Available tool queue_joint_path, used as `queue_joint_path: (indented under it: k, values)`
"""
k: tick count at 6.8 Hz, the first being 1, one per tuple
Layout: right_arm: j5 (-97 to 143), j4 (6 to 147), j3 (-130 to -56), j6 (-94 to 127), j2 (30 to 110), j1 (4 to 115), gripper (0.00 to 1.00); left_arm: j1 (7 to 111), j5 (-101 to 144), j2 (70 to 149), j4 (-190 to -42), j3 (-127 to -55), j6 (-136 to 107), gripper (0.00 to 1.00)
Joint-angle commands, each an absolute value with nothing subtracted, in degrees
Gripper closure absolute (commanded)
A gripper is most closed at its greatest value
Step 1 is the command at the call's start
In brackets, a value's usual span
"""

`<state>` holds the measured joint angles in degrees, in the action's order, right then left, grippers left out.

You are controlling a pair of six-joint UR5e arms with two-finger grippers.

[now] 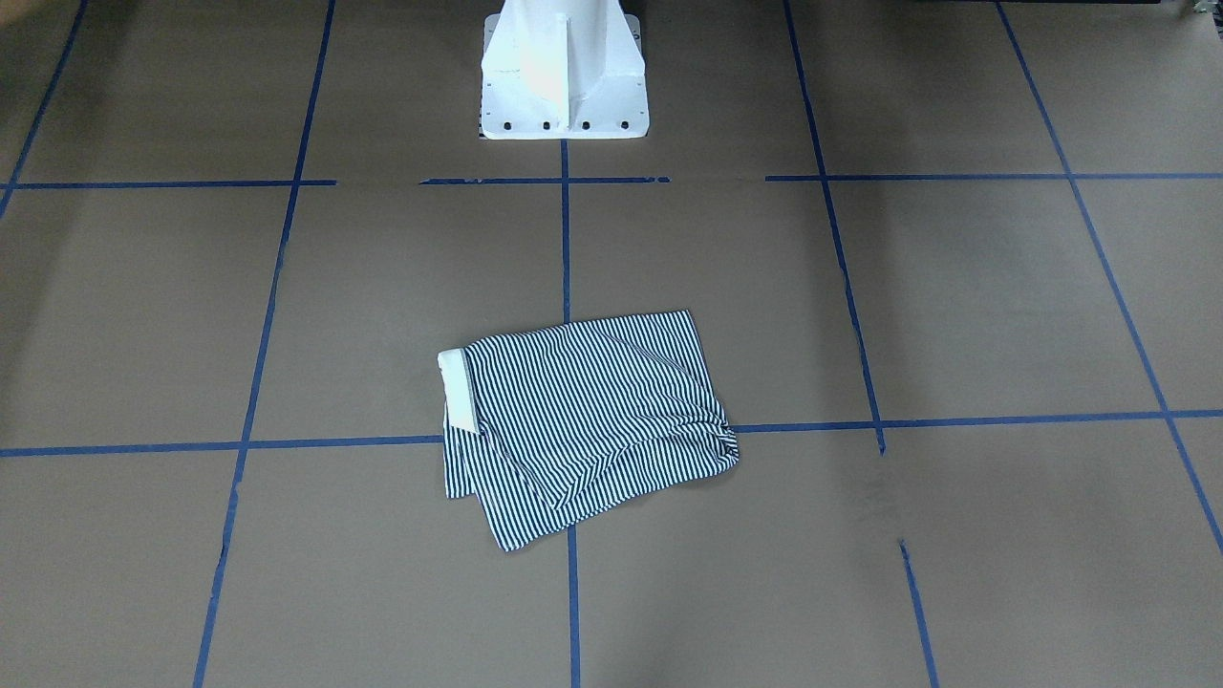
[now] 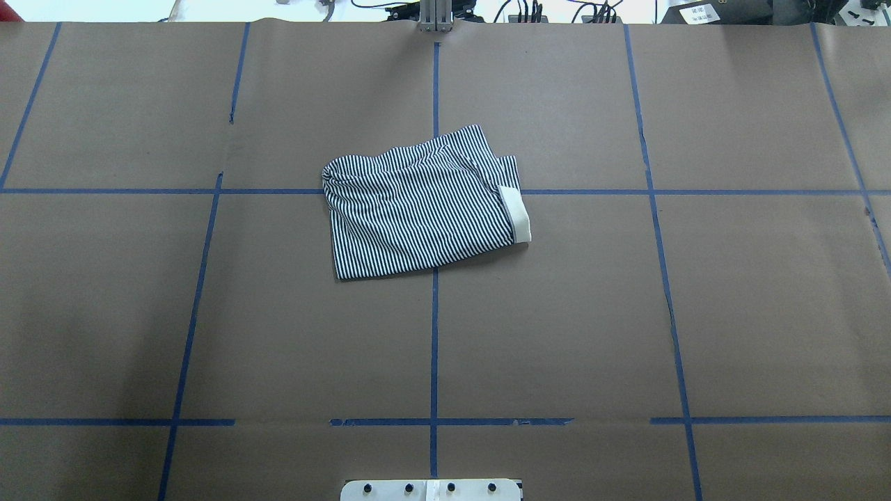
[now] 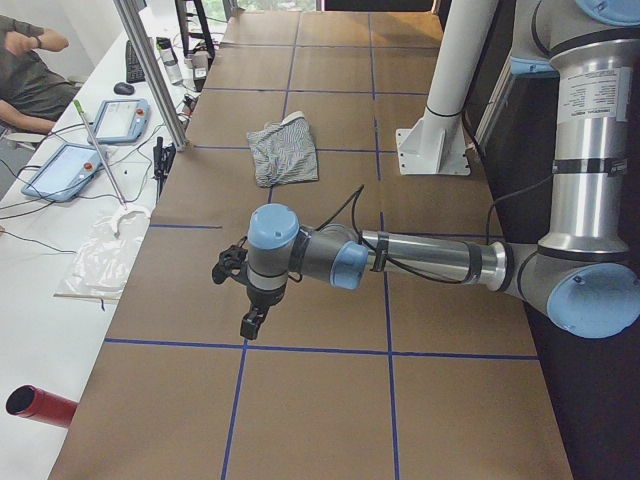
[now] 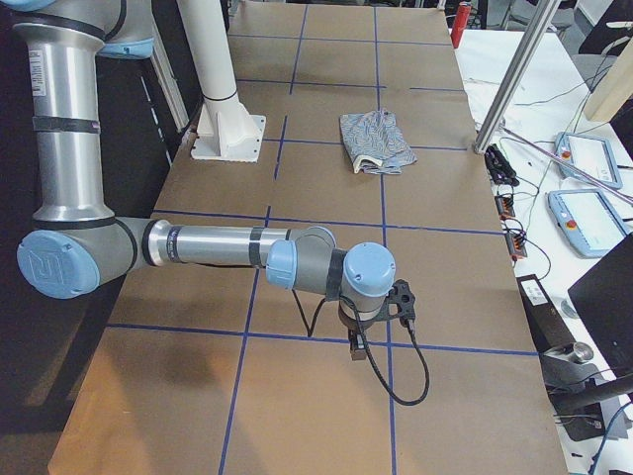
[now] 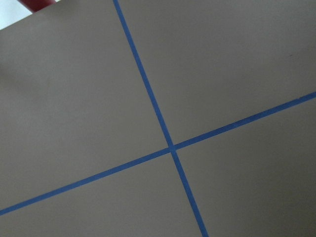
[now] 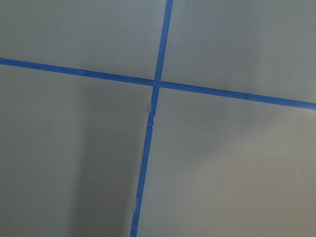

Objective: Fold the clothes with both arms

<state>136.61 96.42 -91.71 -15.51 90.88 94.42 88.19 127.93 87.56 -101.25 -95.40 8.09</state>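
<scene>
The striped shirt (image 1: 583, 420) (image 2: 418, 209) lies folded into a compact, slightly rumpled rectangle near the table's centre line, its cream collar (image 2: 515, 212) at one edge. Side views show the shirt (image 3: 283, 152) (image 4: 376, 142) far from both arms. My left gripper (image 3: 250, 325) hangs high over bare brown paper at the table's left end, and my right gripper (image 4: 354, 346) does the same at the right end. I cannot tell whether either is open or shut. Both wrist views show paper and a cross of blue tape, the left one also something red at its top corner; neither arm appears in the overhead or front views.
The white pedestal (image 1: 564, 76) (image 3: 440, 110) stands at the robot's side of the table. Beyond the far edge a bench holds tablets (image 3: 120, 120), cables and a red cylinder (image 3: 40, 405). A metal post (image 4: 514, 69) rises there, and a person's arm (image 3: 30, 45) shows.
</scene>
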Motion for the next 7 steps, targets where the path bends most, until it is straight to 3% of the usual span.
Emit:
queue_joint_path:
  k: [1,4,7]
  values:
    - [136.50,94.83,-91.41,-14.77,91.23,93.69,0.00,88.15,128.14,87.37,-99.25,-93.95,8.09,0.00]
    - [136.58,94.83,-91.84,-6.11,91.06,91.07,0.00,88.15,128.23,87.10,-94.13,-95.72,7.56,0.00]
    - [137.11,94.75,-92.11,-5.45,90.35,90.88,0.00,88.15,132.89,86.92,-95.01,-91.76,7.56,0.00]
